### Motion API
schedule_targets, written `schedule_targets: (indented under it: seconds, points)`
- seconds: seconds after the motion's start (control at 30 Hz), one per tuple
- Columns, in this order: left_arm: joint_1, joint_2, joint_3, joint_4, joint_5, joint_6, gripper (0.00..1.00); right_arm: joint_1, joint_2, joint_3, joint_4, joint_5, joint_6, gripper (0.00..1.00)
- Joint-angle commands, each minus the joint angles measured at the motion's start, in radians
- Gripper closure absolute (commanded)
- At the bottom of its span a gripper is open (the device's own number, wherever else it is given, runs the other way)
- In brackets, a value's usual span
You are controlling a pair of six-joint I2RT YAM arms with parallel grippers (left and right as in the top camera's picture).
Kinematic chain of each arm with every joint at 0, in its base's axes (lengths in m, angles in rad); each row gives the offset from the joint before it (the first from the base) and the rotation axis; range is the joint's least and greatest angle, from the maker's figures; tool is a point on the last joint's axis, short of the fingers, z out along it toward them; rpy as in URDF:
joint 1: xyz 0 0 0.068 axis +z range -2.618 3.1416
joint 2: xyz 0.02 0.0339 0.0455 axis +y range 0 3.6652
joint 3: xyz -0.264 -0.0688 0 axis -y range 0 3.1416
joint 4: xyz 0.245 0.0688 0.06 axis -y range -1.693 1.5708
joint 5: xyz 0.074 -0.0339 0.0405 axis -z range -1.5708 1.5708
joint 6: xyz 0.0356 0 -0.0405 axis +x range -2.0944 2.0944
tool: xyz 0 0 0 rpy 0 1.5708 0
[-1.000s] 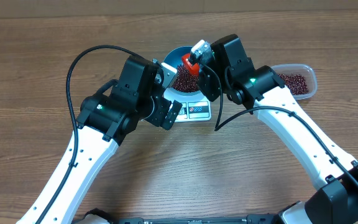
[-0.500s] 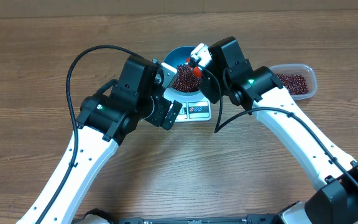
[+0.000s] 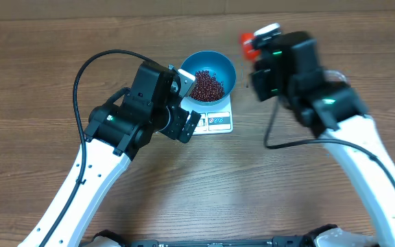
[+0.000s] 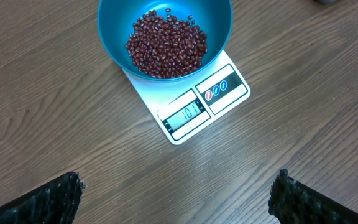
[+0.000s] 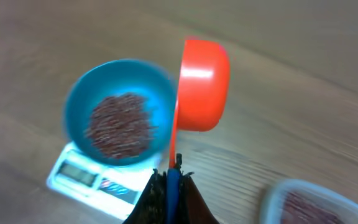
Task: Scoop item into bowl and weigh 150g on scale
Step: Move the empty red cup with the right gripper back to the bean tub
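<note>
Beans [image 4: 166,46] lie in a heap inside the blue bowl [image 4: 112,28], and the bowl sits on the white scale [image 4: 146,88]. The small screen [image 4: 185,115] seems to read 101, so more beans are likely needed. The right claw [image 5: 169,185] is squeezed tight on the handle of an orange scoop [image 5: 202,84]. It is held in the air beside the bowl, on the side away from the left arm. Whether the scoop has beans in it cannot be seen. A clear tub [image 5: 316,202] with more beans lies farther out from the bowl on that same side, so the right arm is nearer to it. The left claw [image 4: 178,204] is spread wide, holds nothing, and hangs over the surface [image 4: 55,112] on the screen side of the bowl.
</note>
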Motion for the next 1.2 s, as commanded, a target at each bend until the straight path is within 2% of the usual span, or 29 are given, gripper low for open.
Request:
schedule_targets:
  seconds: [0.0,0.1,0.3,0.53,0.97,1.17]
  points:
    - [0.004,-0.01,-0.007,0.002,0.003,-0.013,0.0,-0.095,-0.011,0.022,-0.053,0.09,0.046,0.97]
    - [0.004,-0.01,-0.007,0.002,0.003,-0.013,0.0,-0.193,0.005,0.021,-0.118,0.127,0.091,0.96]
    - [0.004,-0.01,-0.007,0.002,0.003,-0.013,0.0,-0.339,0.079,0.021,-0.2,0.129,0.09,0.96]
    - [0.004,-0.01,-0.007,0.002,0.003,-0.013,0.0,-0.349,0.212,0.021,-0.257,0.153,0.006,0.96]
    - [0.004,-0.01,-0.007,0.002,0.003,-0.013,0.0,-0.349,0.37,0.021,-0.242,0.315,0.007,0.96]
    - [0.004,-0.01,-0.007,0.002,0.003,-0.013,0.0,-0.349,0.388,0.021,-0.185,0.318,0.005,0.96]
